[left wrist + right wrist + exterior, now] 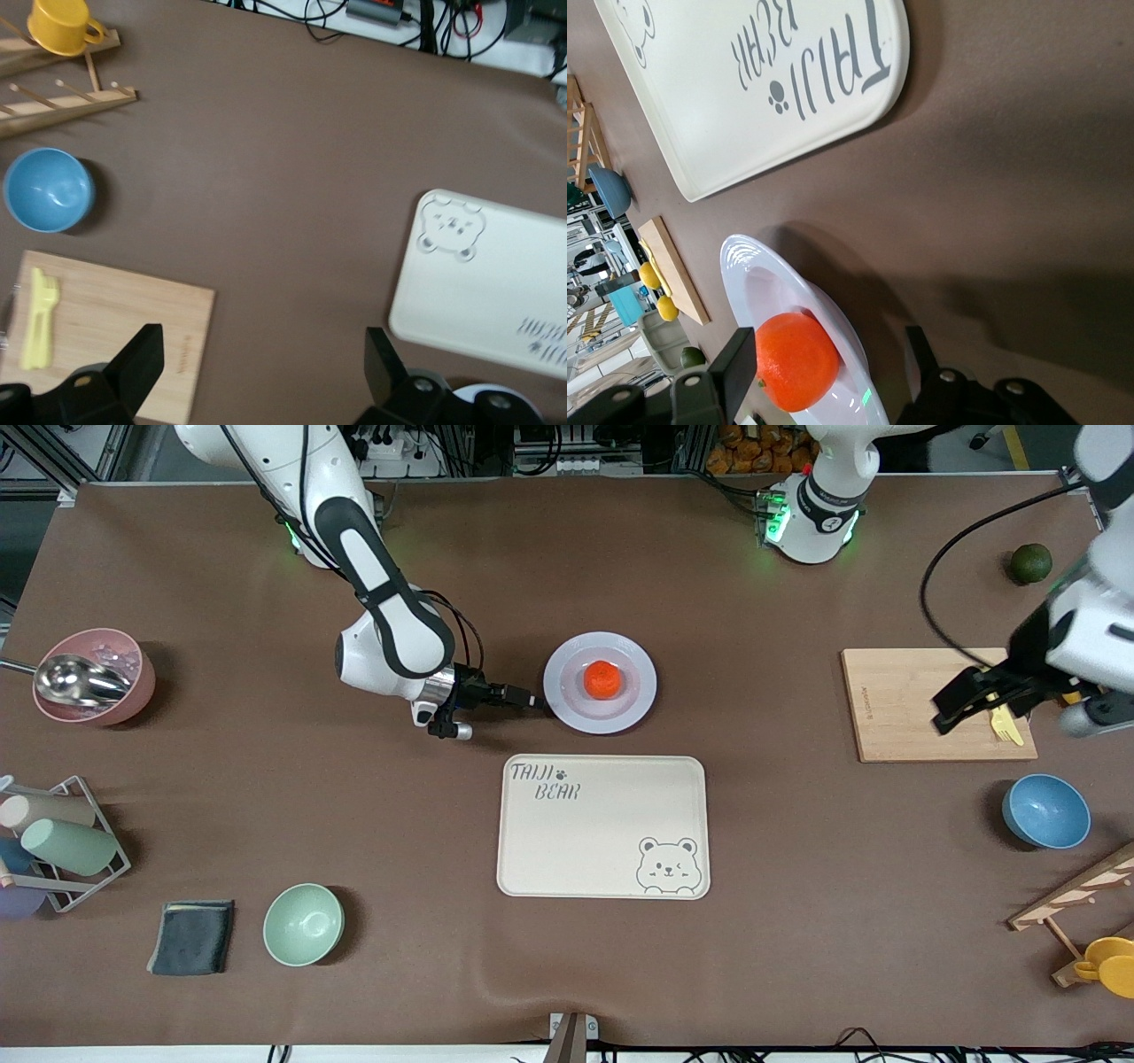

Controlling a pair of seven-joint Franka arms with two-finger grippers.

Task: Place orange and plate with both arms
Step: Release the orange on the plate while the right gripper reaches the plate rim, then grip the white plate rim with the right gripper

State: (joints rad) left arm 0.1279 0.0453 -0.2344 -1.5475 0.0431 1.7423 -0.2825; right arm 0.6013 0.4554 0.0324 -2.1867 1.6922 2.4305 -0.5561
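My right end effector [534, 701] reaches low across the middle of the counter [780, 957] to the plate [640, 701], its fingers spread to either side of the plate's rim on the edge toward the right arm's end of the counter; whether they press the rim yet I cannot tell. The orange [603, 679] sits in the plate's centre, and the plate rests on the counter just farther from the front camera than the cream bear-print tray [602, 841]. In my right wrist view the orange [796, 361] shows between my two fingers, lying in the plate [744, 274], with the tray's [753, 97] lettered corner near by. My left end effector [970, 700] hangs over the wooden cutting board [895, 708] toward the left arm's end of the counter, its fingers spread wide and holding nothing, above a yellow fork [1004, 729] lying on the board. A blue bowl [1046, 811] stands nearer the front camera than the board, and a dark green fruit [1030, 563] lies near the counter's corner beside the left arm's base.
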